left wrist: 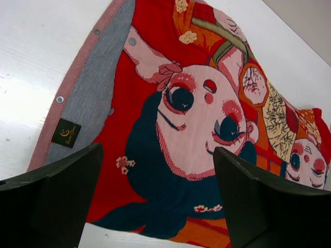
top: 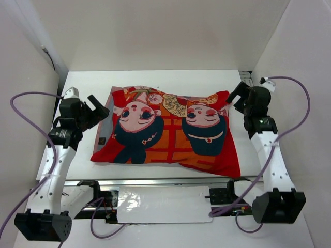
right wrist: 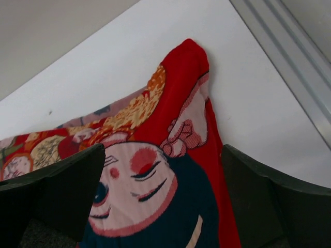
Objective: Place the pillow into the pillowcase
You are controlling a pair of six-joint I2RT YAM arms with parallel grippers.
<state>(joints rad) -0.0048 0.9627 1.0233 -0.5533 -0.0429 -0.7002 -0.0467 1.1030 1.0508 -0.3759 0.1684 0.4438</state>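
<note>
The red-orange pillowcase (top: 165, 134) with two cartoon children's faces lies flat in the middle of the white table and looks plump. The pillow is hidden in every view. At the case's left end a grey flap (left wrist: 88, 88) with pink edging, metal snaps and a small dark label (left wrist: 65, 133) shows. My left gripper (top: 98, 107) hovers just off that left end, open and empty, looking down on the case (left wrist: 170, 82). My right gripper (top: 235, 95) hovers at the case's far right corner (right wrist: 186, 67), open and empty.
White walls close in the table on the left, right and back. A metal rail (top: 165, 182) runs along the near edge. Purple cables (top: 31, 98) loop off both arms.
</note>
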